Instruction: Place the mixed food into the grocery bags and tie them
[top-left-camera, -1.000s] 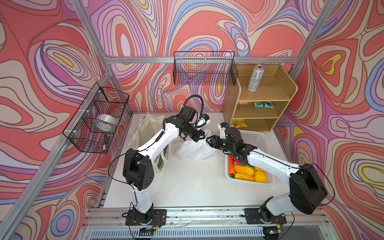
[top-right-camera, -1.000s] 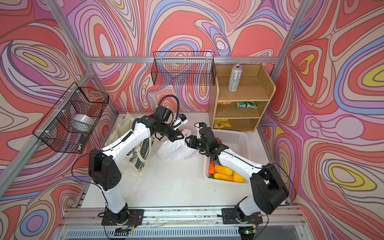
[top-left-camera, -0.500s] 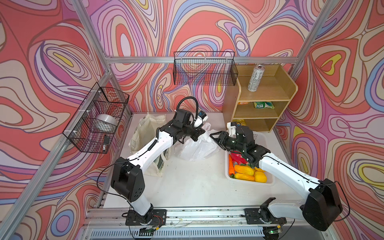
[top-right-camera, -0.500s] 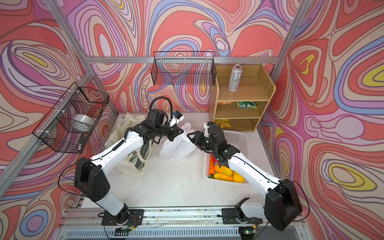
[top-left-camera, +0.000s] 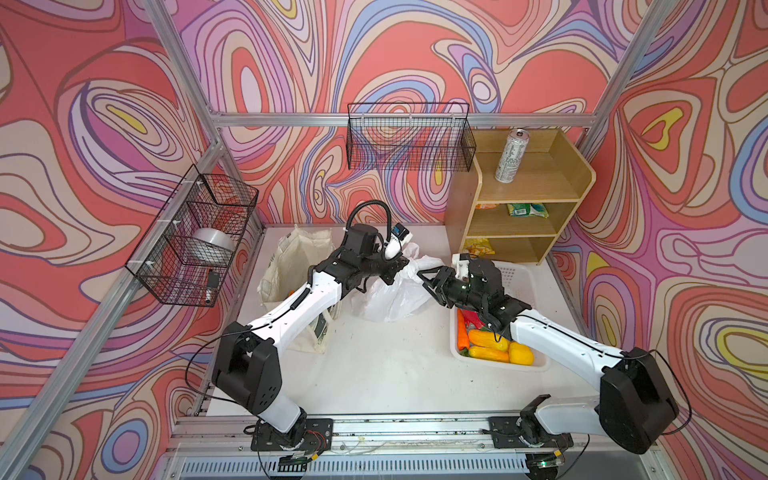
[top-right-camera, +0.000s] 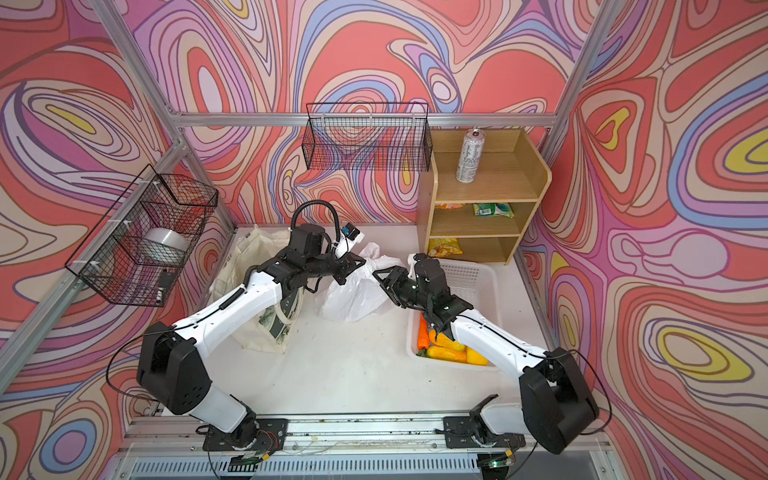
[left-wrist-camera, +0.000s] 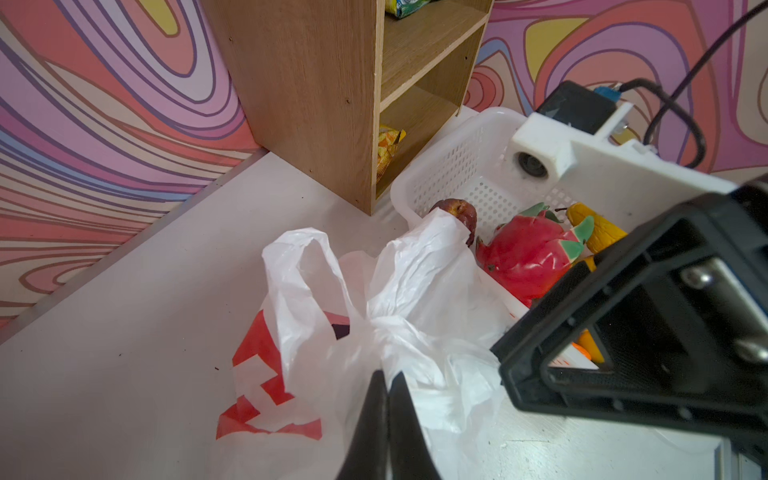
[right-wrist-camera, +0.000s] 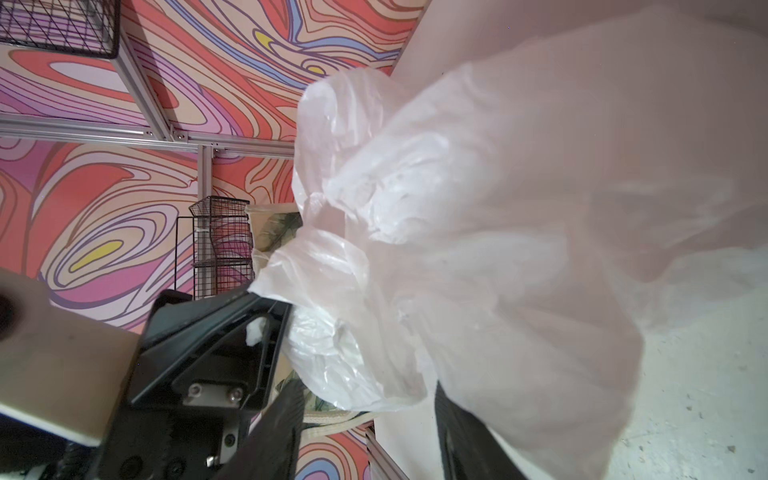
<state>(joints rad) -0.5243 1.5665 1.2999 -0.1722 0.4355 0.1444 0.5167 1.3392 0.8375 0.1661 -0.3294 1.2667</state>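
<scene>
On your white table (top-left-camera: 374, 374), the wooden shelf unit (top-left-camera: 536, 183) stands at the back right. Your left arm crosses the cream canvas tote (top-left-camera: 291, 266) at back left and hides much of it. The white plastic bag (top-left-camera: 386, 299) lies between the tote and the white perforated basket (top-left-camera: 519, 272); its contents cannot be seen. Your right arm covers the basket's middle, leaving a carrot (top-left-camera: 462, 336) and yellow vegetables (top-left-camera: 490, 353) showing.

Your left gripper (top-left-camera: 403, 265) is pinched closed on the bag's gathered top. Your right gripper (top-left-camera: 427, 283) hovers just beside the bag, fingers standing apart and not closed on anything. Whether they touch the plastic cannot be told.

In the left wrist view a bag handle half hides a dark red fruit (left-wrist-camera: 457, 210) beside the pink dragon fruit (left-wrist-camera: 532, 257). A silver can (top-left-camera: 512, 156) stands on the top shelf. A green packet (top-left-camera: 527, 210) and a yellow packet (top-left-camera: 478, 247) lie on the shelves below.

The tote's dark print, the bag's red block print and the can's lettering cannot be read.
</scene>
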